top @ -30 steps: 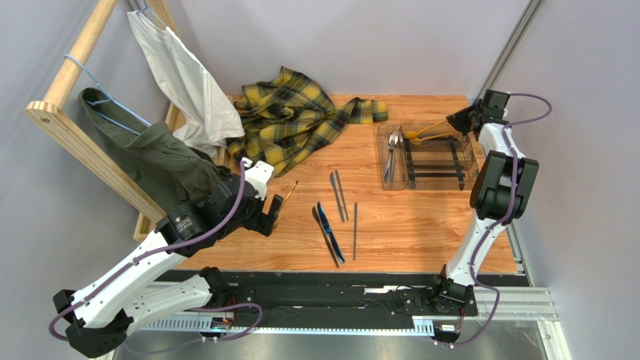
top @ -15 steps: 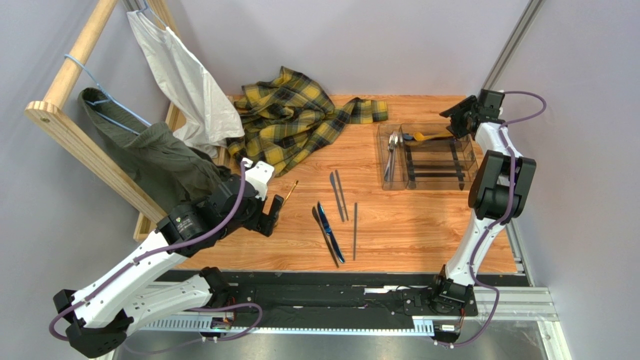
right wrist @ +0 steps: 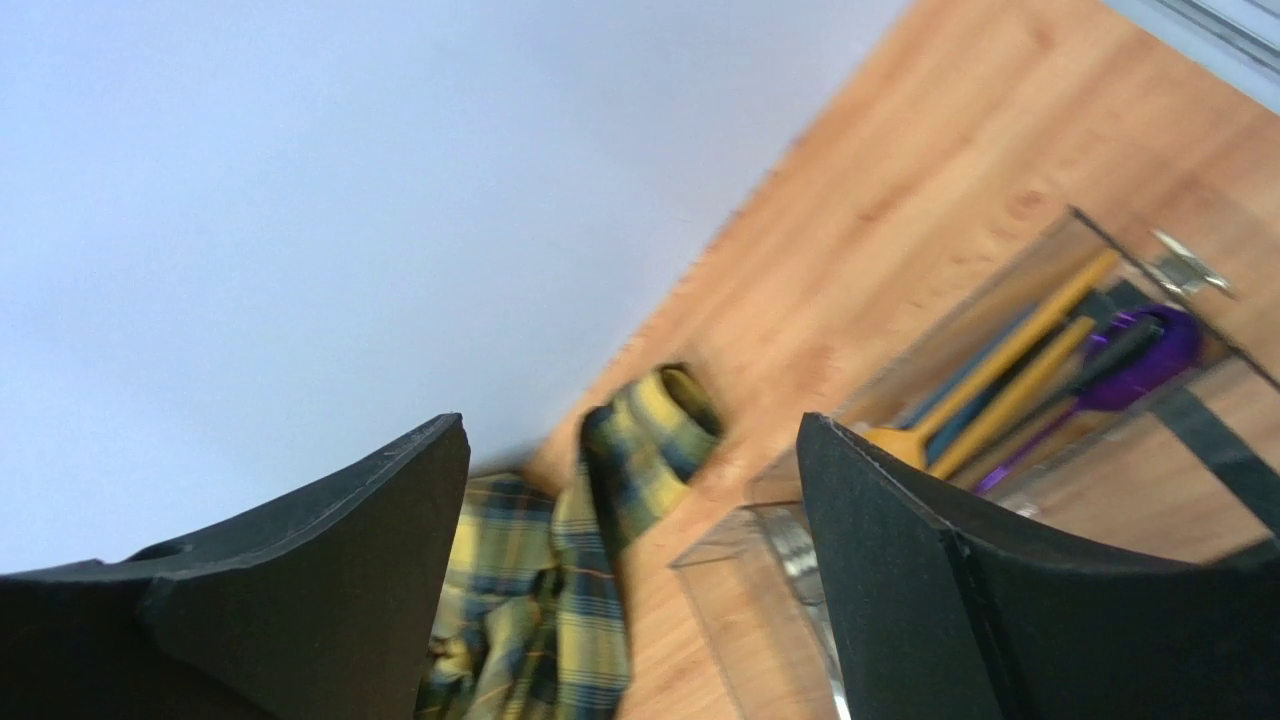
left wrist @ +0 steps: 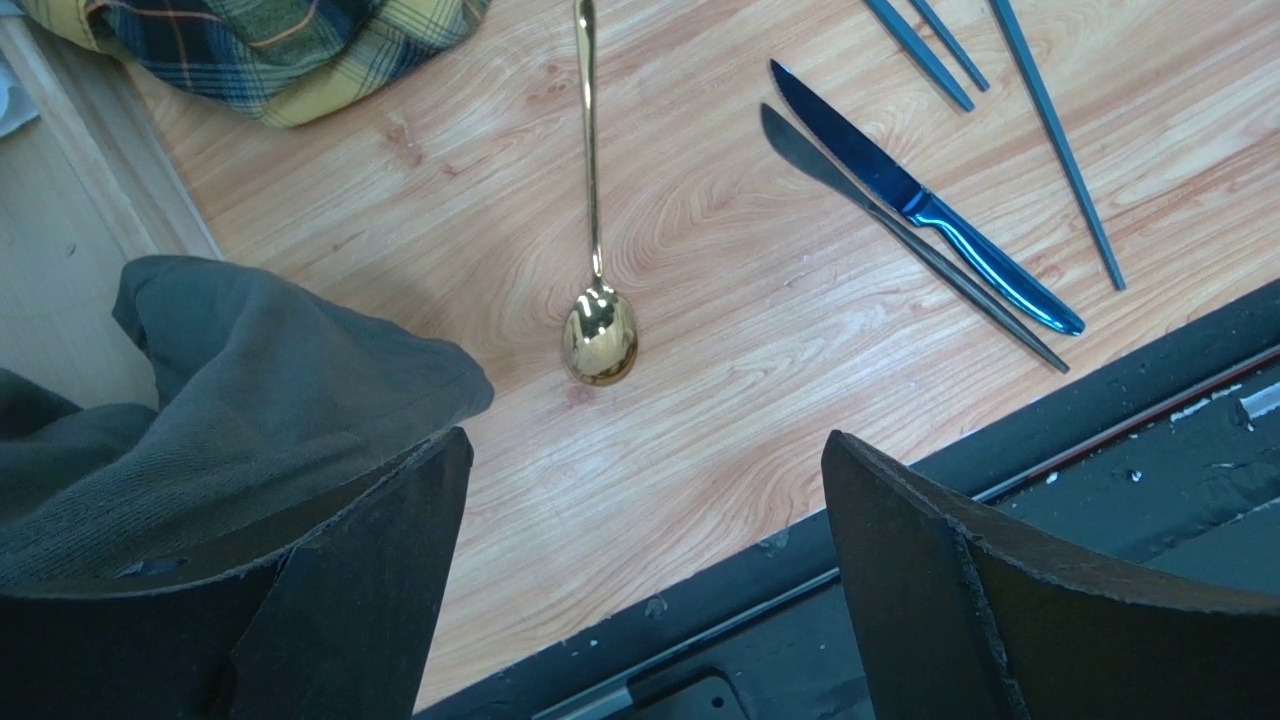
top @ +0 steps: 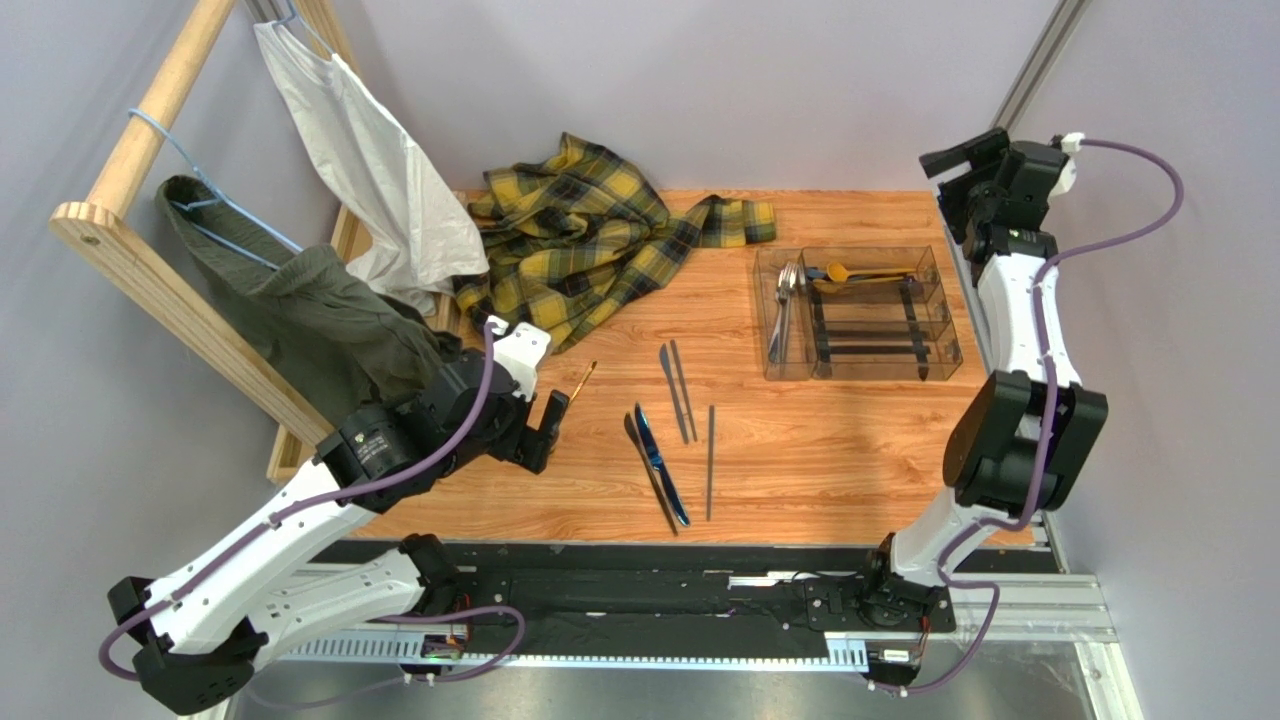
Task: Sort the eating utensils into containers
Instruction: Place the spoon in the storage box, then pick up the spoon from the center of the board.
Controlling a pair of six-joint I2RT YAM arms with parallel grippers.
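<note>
The clear tray [top: 864, 374] stands at the table's right. A gold spoon [top: 864, 273] lies across its far end and silver pieces [top: 783, 308] fill its left compartment. The right wrist view shows gold handles [right wrist: 1007, 368] and a purple piece [right wrist: 1127, 368] inside the tray [right wrist: 744, 600]. My right gripper [top: 962, 158] hangs open and empty, high over the tray's far right corner. Loose on the wood lie a gold spoon [left wrist: 595, 225], a blue knife [left wrist: 924, 210], a dark grey knife [left wrist: 902, 240] and dark sticks [left wrist: 1052, 135]. My left gripper [left wrist: 639, 585] is open just short of the spoon's bowl.
A yellow plaid shirt [top: 586, 240] is heaped at the back centre. A wooden rack [top: 135, 248] with an olive garment [top: 316, 323] and a white one [top: 376, 165] leans at the left. Olive cloth [left wrist: 226, 405] hangs by my left finger. A dark rail [top: 676, 578] edges the front.
My right gripper opened, the gold spoon dropped into the tray's far end, and the arm lifted up and back to the right. The left arm stayed put.
</note>
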